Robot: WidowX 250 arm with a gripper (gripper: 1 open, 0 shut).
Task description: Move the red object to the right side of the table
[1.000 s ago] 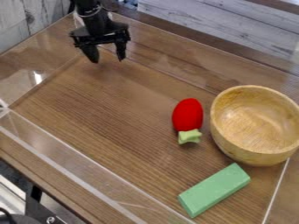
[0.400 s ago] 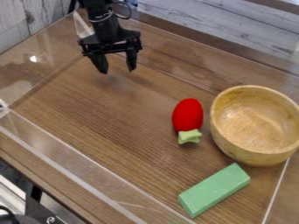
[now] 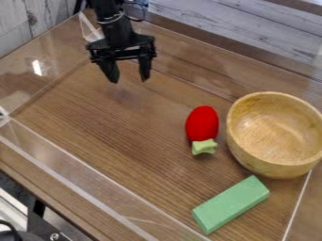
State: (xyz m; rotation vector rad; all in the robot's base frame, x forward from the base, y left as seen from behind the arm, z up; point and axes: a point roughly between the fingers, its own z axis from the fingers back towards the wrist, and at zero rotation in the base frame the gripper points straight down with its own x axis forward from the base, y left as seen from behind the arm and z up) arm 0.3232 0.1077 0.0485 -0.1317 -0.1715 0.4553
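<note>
The red object (image 3: 201, 124) lay on the worktop (image 3: 101, 160) right of centre, just beside the wooden bowl (image 3: 274, 133), its green stem end toward the near edge. It appeared a light, rigid toy with a smooth, rounded skin, likely to slip; a hold across its narrow middle was judged soundest. The pincer (image 3: 123, 69) hung at the far left, well apart from the object, pointing steeply downward, jaws spread wide and empty. A green block (image 3: 231, 204) lay near right.

A single raised camera looks down obliquely across the table (image 3: 113, 141) from its near corner, with the gripper (image 3: 123, 68) at the far upper left.
</note>
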